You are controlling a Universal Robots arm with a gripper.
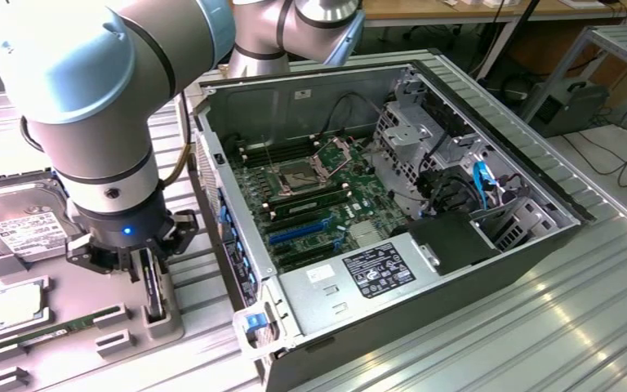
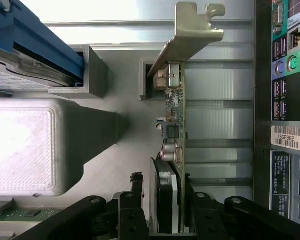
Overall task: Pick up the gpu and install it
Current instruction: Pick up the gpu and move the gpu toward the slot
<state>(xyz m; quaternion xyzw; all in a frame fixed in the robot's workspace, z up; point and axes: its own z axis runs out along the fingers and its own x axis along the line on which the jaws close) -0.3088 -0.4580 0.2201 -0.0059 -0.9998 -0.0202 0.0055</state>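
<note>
Surface: ribbed silver metal bench (image 1: 531,327), with desks and cables beyond at the far right.
Far left: silver hard drive with white label (image 1: 14,220), flat in a grey plastic parts tray (image 1: 85,282).
Near left: square silver processor (image 1: 20,302) and narrow green memory stick (image 1: 46,333), on the same tray.
Arm: pale blue-grey robot arm (image 1: 107,122), reaching straight down over the tray's right side.
Claw: black gripper (image 1: 144,265) (image 2: 166,197), part open around the card, one finger beside each face.
Gpu: thin black expansion card with round fan (image 1: 153,298) (image 2: 177,115), standing on edge in a tray slot, just left of the case.
Bracket: silver metal end plate (image 2: 190,35), on the card's end away from the claw.
Right: open black and grey computer case (image 1: 509,163) lying on its side, green motherboard (image 1: 313,196) exposed.
</note>
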